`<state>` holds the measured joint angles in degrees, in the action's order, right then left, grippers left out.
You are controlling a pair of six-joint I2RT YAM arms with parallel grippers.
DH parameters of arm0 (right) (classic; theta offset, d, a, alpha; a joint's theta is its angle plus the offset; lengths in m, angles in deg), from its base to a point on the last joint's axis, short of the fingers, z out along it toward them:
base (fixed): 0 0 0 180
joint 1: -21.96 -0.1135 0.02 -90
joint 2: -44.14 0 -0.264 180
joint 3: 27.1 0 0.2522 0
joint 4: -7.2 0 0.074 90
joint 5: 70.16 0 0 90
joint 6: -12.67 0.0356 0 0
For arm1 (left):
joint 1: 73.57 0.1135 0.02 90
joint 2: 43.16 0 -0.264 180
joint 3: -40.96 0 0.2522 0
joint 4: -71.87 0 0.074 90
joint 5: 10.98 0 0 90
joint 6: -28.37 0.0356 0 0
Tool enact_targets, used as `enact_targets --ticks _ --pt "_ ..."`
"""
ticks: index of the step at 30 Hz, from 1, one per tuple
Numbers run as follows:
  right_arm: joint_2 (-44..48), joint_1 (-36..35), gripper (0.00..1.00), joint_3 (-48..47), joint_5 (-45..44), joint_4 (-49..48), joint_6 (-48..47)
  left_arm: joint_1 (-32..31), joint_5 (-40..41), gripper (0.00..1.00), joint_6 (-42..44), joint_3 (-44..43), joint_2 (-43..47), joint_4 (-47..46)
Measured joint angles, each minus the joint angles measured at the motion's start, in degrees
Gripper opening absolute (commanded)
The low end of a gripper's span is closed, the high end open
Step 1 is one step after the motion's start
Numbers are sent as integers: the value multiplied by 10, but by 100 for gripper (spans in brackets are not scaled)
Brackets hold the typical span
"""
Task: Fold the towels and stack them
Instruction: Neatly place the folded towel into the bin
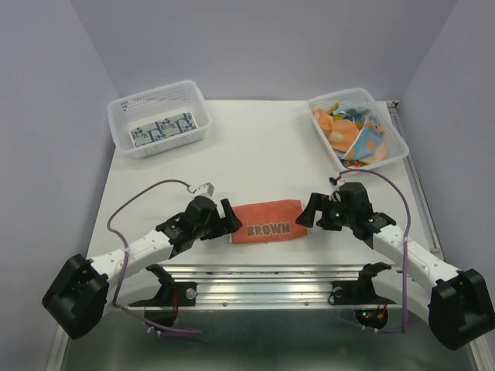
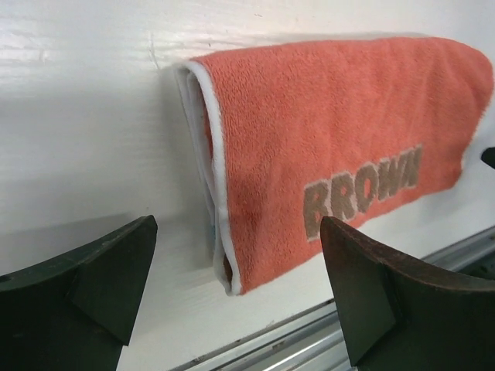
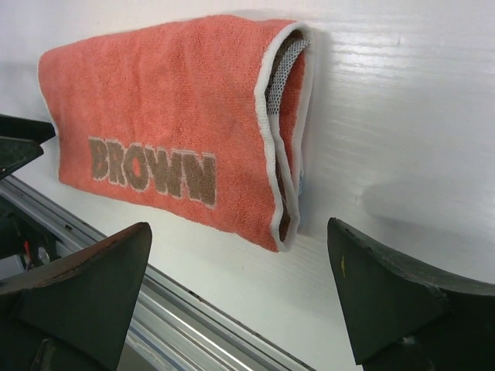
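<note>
Towel (image 1: 265, 221), folded, "BROWN": layered end edges visible from wrist views only. Left gripper (image 1: 227, 215), right gripper (image 1: 312, 210): fingers spread, empty, flanking it.

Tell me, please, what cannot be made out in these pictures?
- Top view: the heaped towels in the right basket cover one another; their number is unclear.
- Top view: anything under the blue-white towel in the left basket is hidden by it.
- Wrist views: the orange towel hides its inner layers; both baskets are outside the frame.
</note>
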<state>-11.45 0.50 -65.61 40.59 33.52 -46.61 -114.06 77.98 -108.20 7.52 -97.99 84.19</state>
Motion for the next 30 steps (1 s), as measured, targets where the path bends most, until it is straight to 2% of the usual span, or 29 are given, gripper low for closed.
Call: enact_targets --ticks 3,7,9,11,15,17,20,25,30 --pt "3 0 100 -11 -15 13 -4 0 18 88 3 -39 -70 7" --pt "4 0 100 -22 -28 17 -5 0 35 66 10 -78 -144 7" --pt "4 0 100 -24 -33 19 -5 0 42 57 12 -89 -173 3" --pt "4 0 100 -25 -37 21 -6 -1 48 55 14 -98 -191 1" --pt "5 0 100 -29 -47 23 -11 -12 59 42 15 -124 -235 -13" --pt "5 0 100 -30 -53 24 -12 -19 64 30 16 -139 -258 -21" --pt "5 0 100 -33 -63 25 -12 -28 68 0 17 -160 -291 -29" --pt "8 0 100 -37 -76 25 -16 -38 87 0 18 -221 -348 -15" --pt "20 0 100 -37 -83 24 -16 -44 159 0 27 -339 -429 63"
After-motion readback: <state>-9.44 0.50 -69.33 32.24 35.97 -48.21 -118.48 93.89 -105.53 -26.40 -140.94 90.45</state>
